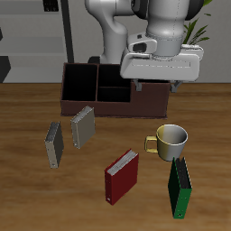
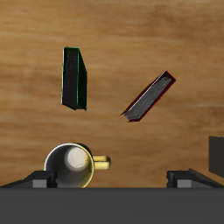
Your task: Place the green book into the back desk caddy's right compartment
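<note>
The green book (image 1: 180, 188) stands upright near the table's front edge, just in front of the mug; it also shows in the wrist view (image 2: 75, 78). The back desk caddy (image 1: 90, 106) is a dark reddish-brown box with a black interior at the table's back. One undivided section (image 1: 79, 83) and two smaller divided ones show; its other end is hidden behind my gripper, so I cannot tell which is the right compartment. My gripper (image 1: 155, 86) (image 2: 112, 179) is open and empty, raised in front of the caddy, well behind the green book.
A yellowish mug (image 1: 170, 141) (image 2: 74, 166) stands between the gripper and the green book. A red book (image 1: 121, 176) (image 2: 149, 96) stands near the table's middle front. Two grey books (image 1: 83, 127) (image 1: 55, 143) stand in front of the caddy's far end.
</note>
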### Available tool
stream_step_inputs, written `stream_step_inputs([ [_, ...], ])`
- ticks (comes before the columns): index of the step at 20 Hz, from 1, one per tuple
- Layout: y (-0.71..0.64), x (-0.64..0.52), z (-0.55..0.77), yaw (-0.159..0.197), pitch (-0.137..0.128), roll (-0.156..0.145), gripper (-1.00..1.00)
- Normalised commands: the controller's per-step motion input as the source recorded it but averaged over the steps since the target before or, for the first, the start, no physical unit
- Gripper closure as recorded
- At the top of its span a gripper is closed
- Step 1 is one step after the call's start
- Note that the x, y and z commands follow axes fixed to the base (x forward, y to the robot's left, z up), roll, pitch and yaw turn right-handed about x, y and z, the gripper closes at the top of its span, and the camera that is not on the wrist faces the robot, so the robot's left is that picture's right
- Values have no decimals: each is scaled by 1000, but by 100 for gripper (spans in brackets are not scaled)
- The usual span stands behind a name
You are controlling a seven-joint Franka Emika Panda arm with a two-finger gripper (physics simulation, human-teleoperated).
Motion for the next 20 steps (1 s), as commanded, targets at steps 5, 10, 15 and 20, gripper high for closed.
stream_step_inputs([
  [5, 238, 367, -9, 56, -22, -3, -100],
  [10, 11, 370, -34, 39, -15, -42, -100],
  [15, -39, 273, -83, 20, -7, -8, -100],
  [20, 26, 297, -254, 9, 14, -9, -100],
])
